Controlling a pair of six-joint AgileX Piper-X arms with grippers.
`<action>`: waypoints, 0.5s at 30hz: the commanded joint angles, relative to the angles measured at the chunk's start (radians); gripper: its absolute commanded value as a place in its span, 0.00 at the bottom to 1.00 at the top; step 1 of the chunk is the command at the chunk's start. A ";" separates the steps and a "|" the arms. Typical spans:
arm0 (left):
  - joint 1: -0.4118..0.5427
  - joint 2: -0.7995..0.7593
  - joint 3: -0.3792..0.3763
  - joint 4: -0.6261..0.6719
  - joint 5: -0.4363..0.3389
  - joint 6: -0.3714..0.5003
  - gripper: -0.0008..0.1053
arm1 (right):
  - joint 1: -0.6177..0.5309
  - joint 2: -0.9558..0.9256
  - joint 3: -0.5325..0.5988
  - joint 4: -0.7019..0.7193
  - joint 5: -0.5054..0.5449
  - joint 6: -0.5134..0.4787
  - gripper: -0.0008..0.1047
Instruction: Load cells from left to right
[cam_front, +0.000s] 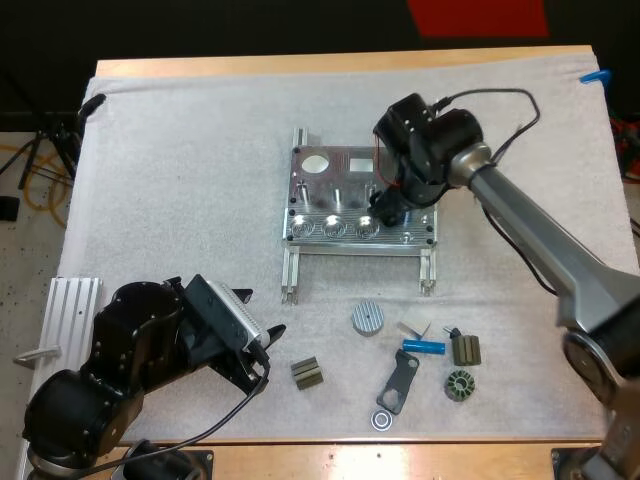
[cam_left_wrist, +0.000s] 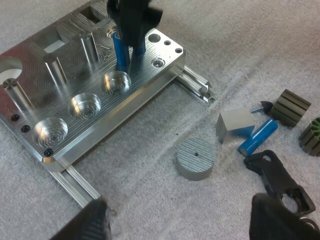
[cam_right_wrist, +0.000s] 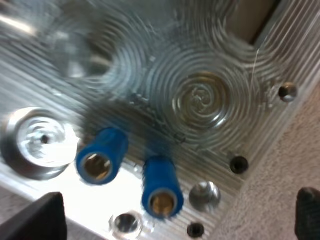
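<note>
Blue cells between wide-open right pincer, untouched.

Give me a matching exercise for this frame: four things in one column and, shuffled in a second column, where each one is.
Things
1. right gripper
2. left gripper
3. disc
4. loose cell

Places
A. lying on the mat beside a grey block
B. over the fixture
C. on the mat, just in front of the fixture
D. at the mat's near left corner, open

Pairs: 1-B, 2-D, 3-C, 4-A
</note>
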 joint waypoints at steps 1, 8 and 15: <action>0.000 -0.001 -0.005 -0.003 0.002 -0.001 0.57 | 0.000 -0.050 -0.006 -0.001 -0.006 -0.004 0.85; 0.000 -0.001 -0.005 -0.001 0.002 -0.001 0.57 | 0.000 -0.192 -0.006 0.004 -0.025 0.005 0.85; 0.000 -0.001 -0.005 -0.001 0.002 0.002 0.57 | 0.000 -0.357 0.079 -0.024 -0.064 0.028 0.85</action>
